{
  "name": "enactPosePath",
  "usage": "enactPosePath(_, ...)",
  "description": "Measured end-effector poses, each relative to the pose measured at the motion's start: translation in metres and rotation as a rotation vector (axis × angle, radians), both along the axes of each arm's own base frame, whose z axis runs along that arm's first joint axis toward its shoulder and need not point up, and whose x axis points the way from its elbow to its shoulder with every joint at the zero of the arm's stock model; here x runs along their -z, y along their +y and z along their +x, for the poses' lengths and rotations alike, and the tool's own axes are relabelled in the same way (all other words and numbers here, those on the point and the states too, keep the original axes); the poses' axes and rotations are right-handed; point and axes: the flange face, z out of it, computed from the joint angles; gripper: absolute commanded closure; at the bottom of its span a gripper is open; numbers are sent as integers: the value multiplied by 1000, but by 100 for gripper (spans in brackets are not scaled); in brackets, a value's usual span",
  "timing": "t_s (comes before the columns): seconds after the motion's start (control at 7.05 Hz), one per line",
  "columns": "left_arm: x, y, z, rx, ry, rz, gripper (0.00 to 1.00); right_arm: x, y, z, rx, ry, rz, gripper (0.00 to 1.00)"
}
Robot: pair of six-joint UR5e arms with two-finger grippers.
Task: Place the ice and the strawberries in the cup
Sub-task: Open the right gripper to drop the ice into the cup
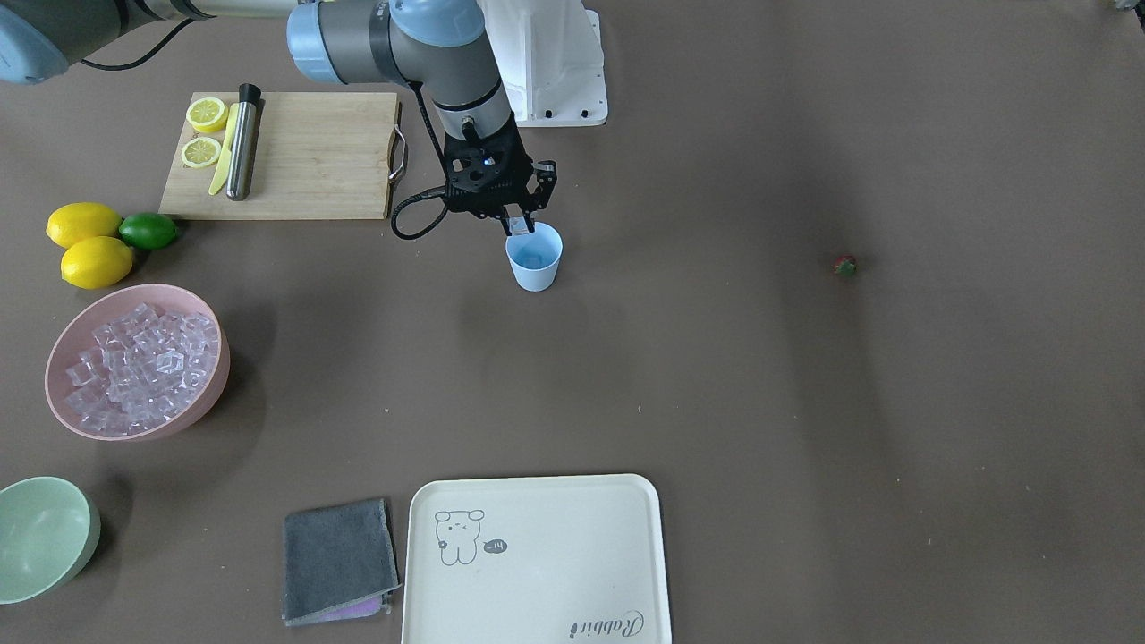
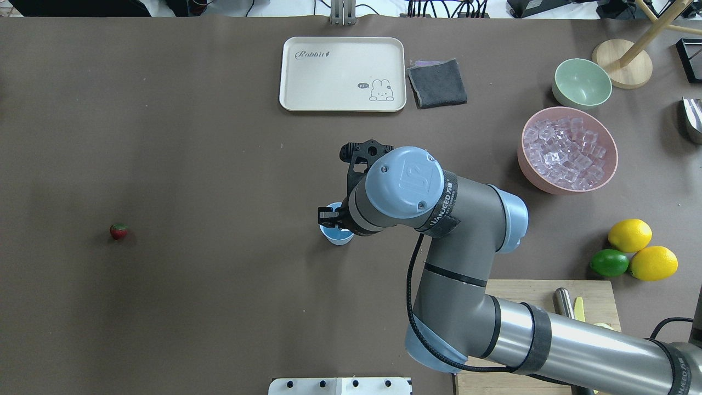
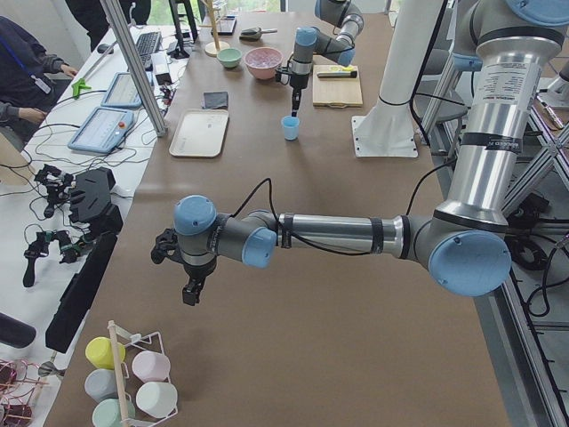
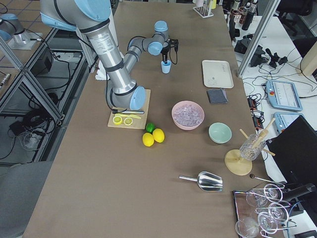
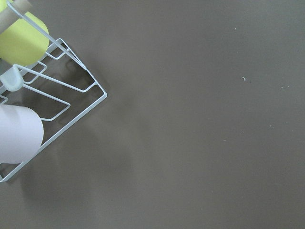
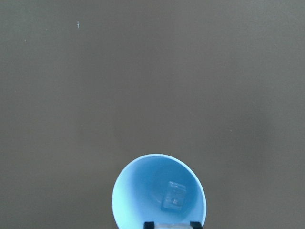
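Right under the right claw [image 1: 519, 220] sits the light blue cup [image 1: 535, 259], upright on the table [image 1: 716, 376]. The claw hangs just above the cup's rim, on the side nearest the robot's base. It's clenched on a clear ice cube [image 1: 518, 221]. In the right wrist view you can see that cube pinched between the black fingertips [image 6: 148, 225] at the bottom edge. Straight below it, a second cube [image 6: 173, 195] is already lying on the bottom of the cup.

The rest of the ice [image 1: 141, 362] is heaped in the pink bowl [image 1: 217, 380], well off to this claw's right and further out from the base. The strawberry [image 1: 844, 265] is lying alone on the table, well away on the claw's other side.

The left claw [image 3: 189, 286] hangs over bare table way down at the far end, near a wire rack [image 3: 133, 374] of cups. It only shows up in the side view, so I can't tell whether it's clenched or released.
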Motion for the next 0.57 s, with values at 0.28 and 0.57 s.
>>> enactPosePath(0.28,-4,0,0,0,0,-6,2,18,-3,1,-38,-18,25,2)
enactPosePath(0.57,-5,0,0,0,0,-7,2,29,-13,9,-76,-35,36,1)
